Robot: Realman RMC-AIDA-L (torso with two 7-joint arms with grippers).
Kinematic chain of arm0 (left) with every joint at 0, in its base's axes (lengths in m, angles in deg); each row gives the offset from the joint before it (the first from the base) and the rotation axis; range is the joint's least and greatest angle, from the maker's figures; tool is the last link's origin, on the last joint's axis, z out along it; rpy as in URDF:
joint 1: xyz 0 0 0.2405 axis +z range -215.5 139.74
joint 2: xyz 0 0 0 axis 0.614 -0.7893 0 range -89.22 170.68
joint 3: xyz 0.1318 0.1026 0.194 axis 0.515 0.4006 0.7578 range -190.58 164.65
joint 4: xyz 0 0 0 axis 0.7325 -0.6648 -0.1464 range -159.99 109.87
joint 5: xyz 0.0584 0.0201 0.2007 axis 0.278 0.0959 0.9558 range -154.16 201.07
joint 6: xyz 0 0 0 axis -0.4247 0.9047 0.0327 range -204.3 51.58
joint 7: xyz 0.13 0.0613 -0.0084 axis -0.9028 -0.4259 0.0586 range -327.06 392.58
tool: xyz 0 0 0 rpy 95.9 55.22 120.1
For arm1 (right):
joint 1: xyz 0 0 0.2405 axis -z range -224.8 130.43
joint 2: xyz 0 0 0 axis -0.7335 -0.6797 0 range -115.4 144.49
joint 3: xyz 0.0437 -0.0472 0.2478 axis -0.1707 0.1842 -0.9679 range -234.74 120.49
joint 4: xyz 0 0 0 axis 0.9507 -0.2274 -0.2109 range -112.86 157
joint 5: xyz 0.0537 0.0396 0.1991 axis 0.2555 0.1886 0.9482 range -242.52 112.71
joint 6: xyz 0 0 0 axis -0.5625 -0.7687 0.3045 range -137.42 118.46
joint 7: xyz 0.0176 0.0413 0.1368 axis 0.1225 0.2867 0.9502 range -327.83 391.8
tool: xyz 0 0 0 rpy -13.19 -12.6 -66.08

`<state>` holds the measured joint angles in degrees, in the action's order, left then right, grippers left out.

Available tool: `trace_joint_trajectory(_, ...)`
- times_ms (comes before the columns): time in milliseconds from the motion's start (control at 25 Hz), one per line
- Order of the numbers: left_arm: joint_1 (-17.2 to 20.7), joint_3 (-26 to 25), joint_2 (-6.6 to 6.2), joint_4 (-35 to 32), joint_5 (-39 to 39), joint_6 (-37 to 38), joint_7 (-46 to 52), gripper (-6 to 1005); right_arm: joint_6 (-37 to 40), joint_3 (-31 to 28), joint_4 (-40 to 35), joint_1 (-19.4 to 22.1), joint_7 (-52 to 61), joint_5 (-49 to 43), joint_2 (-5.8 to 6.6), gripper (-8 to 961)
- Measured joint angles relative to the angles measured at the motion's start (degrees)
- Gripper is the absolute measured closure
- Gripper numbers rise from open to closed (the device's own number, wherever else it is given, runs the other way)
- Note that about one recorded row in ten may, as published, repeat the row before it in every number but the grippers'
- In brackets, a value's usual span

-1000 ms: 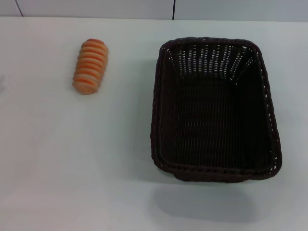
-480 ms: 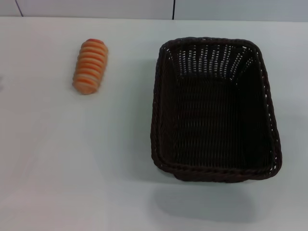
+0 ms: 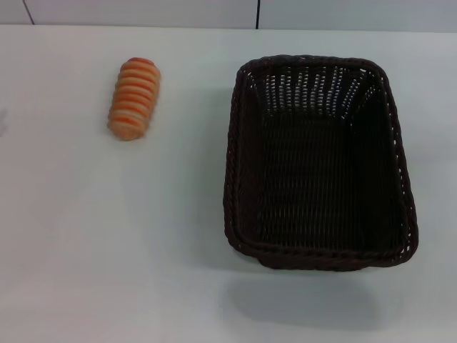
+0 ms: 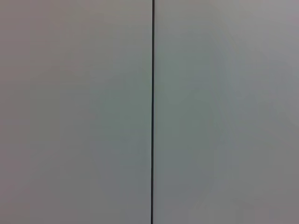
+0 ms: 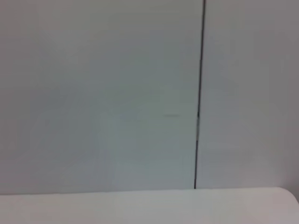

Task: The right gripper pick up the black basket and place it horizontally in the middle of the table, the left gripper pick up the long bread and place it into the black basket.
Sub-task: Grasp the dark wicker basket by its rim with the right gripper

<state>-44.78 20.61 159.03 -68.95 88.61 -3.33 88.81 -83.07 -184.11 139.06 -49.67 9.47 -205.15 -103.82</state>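
Table (image 3: 107,250): plain white, smooth, no pattern; faint grey shadow patch on it near the front edge, below the basket.

Basket (image 3: 318,168), right half of table: dark brown-black wicker throughout. Rim braided, same dark tone. Sides openwork w/ white of table showing through as pale flecks, esp. on the far wall and along the right side. Floor a tight weave in fine rows, near black.

Bread (image 3: 134,98), toward far left corner: orange-brown w/ pale cream crosswise ridges, stripes alternating along its length; ends orange.

Wall (image 4: 74,112) behind table: pale grey panels, flat, split by thin black vertical seams (image 4: 153,112). Same seen in both wrist views.
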Motion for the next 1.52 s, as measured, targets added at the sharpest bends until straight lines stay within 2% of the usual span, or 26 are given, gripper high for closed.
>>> trace_joint_trajectory(120, 0.0, 0.0, 0.05, 0.0, 0.0, 0.0, 0.0, 172, -6.2, -3.7, -0.1, -5.7, -0.3, -1.3, 1.12, 461)
trace_joint_trajectory(160, 0.0, 0.0, 0.13, 0.0, -0.1, 0.0, 0.1, 173, -10.2, -4.2, -0.1, -9.7, 0.3, -4.0, 2.01, 461)
trace_joint_trajectory(200, 0.0, 0.0, 0.13, 0.0, -0.1, 0.0, 0.1, 173, -10.2, -4.2, -0.1, -9.7, 0.3, -4.0, 2.01, 461)
trace_joint_trajectory(320, 0.2, 0.0, 0.17, 0.1, -0.3, 0.0, 0.1, 173, -15.2, -3.9, -0.3, -14.7, 0.9, -8.4, 2.73, 461)
trace_joint_trajectory(360, 0.2, 0.0, 0.17, 0.1, -0.3, 0.0, 0.1, 173, -17.7, -2.7, -0.6, -17.6, 1.2, -11.1, 2.88, 460)
trace_joint_trajectory(520, -0.2, 0.0, 0.11, 0.2, -0.2, 0.0, 0.2, 173, -18.1, 0.3, -2.1, -19.4, 1.7, -13.3, 2.42, 460)
trace_joint_trajectory(560, -0.2, 0.0, 0.10, 0.2, -0.2, 0.0, 0.2, 173, -18.2, 1.8, -3.6, -20.6, 1.8, -14.1, 1.44, 460)
trace_joint_trajectory(600, -0.2, 0.0, 0.09, 0.2, -0.1, 0.0, 0.2, 173, -18.2, 1.8, -3.6, -20.6, 1.8, -14.1, 1.44, 461)
trace_joint_trajectory(760, -0.2, 0.0, 0.06, 0.0, 0.0, 0.0, 0.2, 173, -19.3, 5.4, -4.8, -21.9, 3.6, -15.3, -0.56, 461)
trace_joint_trajectory(960, 0.2, 0.0, -0.02, -1.4, 0.0, 0.0, 0.4, 174, -19.4, 9.9, -4.4, -22.1, 7.6, -19.7, -1.25, 461)
trace_joint_trajectory(1240, 0.5, 0.1, -0.01, -2.3, 0.0, 0.1, 0.7, 174, -19.3, 16.5, -8.0, -22.6, 13.8, -20.0, -0.83, 460)
trace_joint_trajectory(1520, 0.5, 0.0, -0.13, -2.3, 0.1, -0.1, 0.0, 174, -20.6, 20.3, -12.6, -27.5, 17.0, -23.0, -0.68, 461)
